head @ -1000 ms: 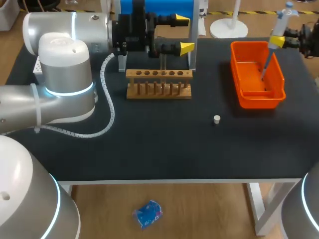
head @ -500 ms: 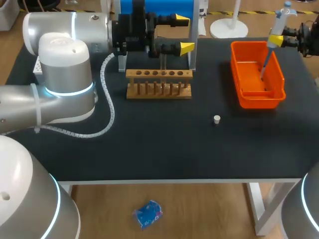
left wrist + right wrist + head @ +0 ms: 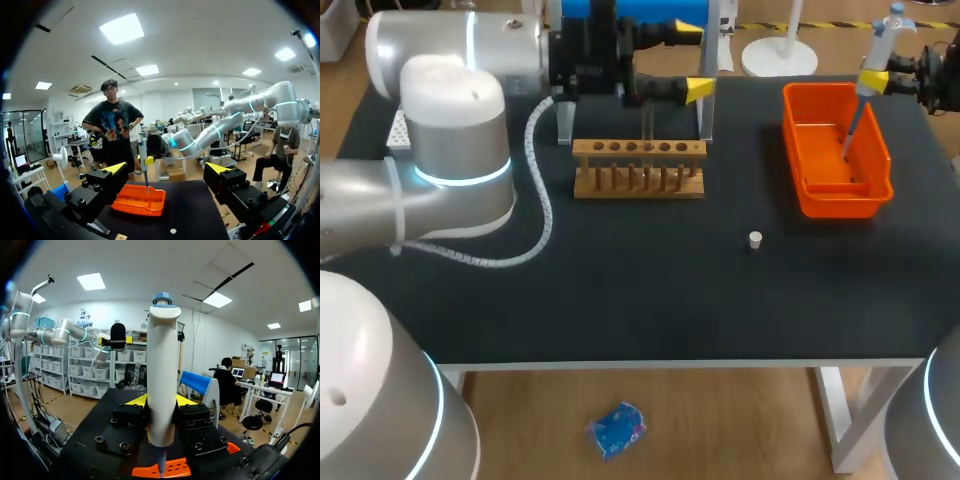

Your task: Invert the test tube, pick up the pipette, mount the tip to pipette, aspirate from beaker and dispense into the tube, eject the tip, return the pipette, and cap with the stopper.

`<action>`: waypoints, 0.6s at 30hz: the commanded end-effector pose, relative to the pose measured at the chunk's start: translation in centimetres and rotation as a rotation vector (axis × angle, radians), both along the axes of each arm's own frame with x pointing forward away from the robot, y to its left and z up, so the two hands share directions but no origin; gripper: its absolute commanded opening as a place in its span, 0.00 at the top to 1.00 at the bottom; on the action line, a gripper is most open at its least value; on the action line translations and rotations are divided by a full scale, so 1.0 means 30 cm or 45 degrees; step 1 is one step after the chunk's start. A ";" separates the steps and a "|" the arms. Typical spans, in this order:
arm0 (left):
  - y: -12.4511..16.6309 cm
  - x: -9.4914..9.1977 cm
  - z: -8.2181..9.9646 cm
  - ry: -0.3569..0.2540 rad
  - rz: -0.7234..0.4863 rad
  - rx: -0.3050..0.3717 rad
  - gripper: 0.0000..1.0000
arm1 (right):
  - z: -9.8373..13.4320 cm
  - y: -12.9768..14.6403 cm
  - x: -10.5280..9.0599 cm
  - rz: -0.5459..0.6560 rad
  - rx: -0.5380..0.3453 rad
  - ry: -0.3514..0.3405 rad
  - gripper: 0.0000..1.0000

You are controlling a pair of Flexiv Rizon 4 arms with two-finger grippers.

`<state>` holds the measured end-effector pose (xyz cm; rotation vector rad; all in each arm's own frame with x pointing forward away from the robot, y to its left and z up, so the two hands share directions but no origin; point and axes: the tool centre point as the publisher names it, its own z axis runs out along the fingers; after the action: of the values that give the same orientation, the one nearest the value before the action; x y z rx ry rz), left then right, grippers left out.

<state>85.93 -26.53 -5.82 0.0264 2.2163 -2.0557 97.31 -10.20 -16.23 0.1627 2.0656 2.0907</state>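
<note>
The right end effector (image 3: 888, 82) clamps the pipette (image 3: 873, 62) upright, its tip above the orange bin (image 3: 807, 192). For ejection, the tip should probably stay within the walls. The left end effector (image 3: 692, 62) hangs released behind the rack (image 3: 638, 168).

left pincer (image 3: 167, 171): fingers apart, level | right pincer (image 3: 161, 402): clamped on pipette (image 3: 162, 370), wrist level

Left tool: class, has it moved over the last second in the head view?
Yes. The left tool has shifted slightly away from the rack, farther back or upward; the head view cannot tell which.
</note>
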 end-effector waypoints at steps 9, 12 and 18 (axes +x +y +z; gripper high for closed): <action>-0.275 0.182 0.065 0.076 0.058 0.046 0.00 | 0.001 0.000 0.000 -0.001 0.000 -0.001 1.00; -0.344 0.209 0.073 0.078 0.060 0.074 0.00 | 0.001 0.000 0.000 -0.001 0.000 -0.001 1.00; -0.466 0.249 0.052 0.083 0.099 0.125 0.00 | 0.001 0.000 0.000 -0.001 0.000 -0.001 1.00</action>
<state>92.33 -35.58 -3.97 -0.1100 2.2884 -1.9668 97.32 -10.20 -16.23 0.1626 2.0655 2.0908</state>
